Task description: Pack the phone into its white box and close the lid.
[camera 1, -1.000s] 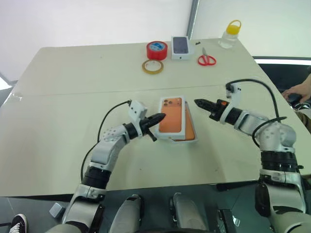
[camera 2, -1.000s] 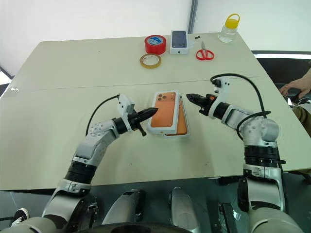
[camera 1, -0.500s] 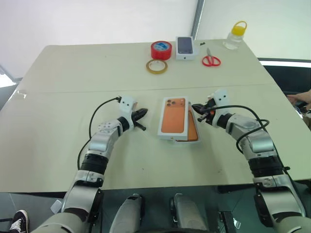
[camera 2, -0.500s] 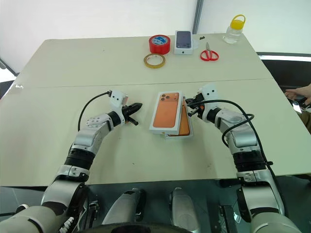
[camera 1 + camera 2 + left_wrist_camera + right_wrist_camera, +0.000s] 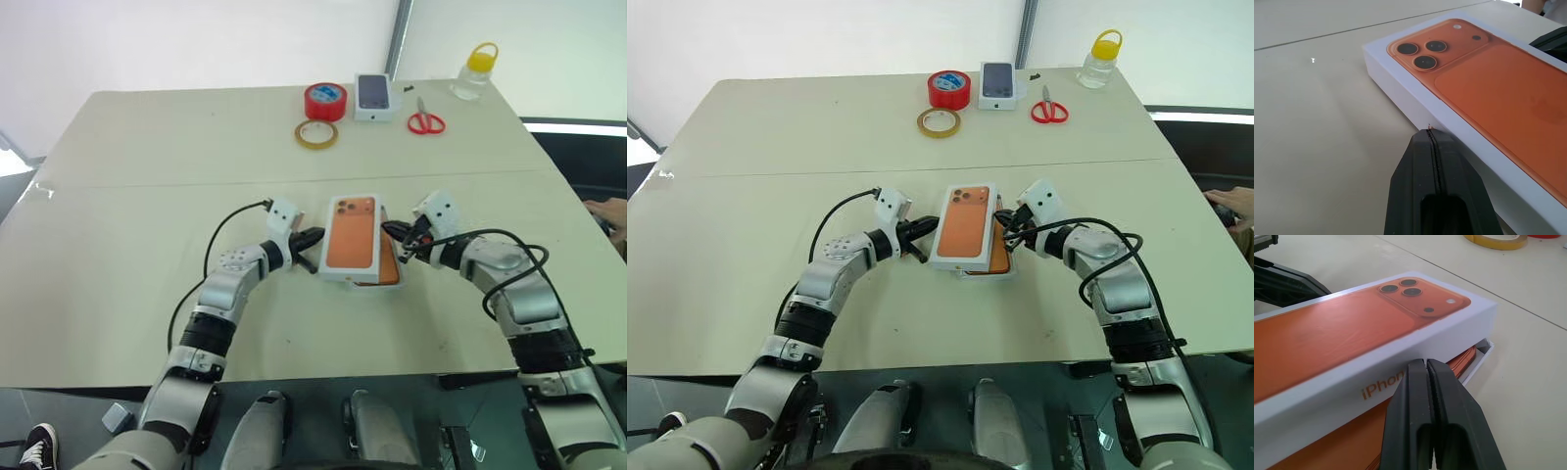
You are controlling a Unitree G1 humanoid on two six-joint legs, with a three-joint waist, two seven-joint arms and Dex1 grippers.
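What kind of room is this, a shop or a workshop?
Probably a test or demo workspace, not a shop: one plain beige table holding tape rolls, scissors, a small bottle and a phone box lid, against bare white walls.

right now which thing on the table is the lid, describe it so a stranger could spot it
On the pale table, look midway between the two black grippers. The lid sits askew on the white box, which still peeks out on the robot's right. Its orange phone picture sets it apart from the smaller white box with a dark picture at the far edge.

Both arms reach inward, left fingers [image 5: 312, 238] and right fingers [image 5: 392, 231] closed.
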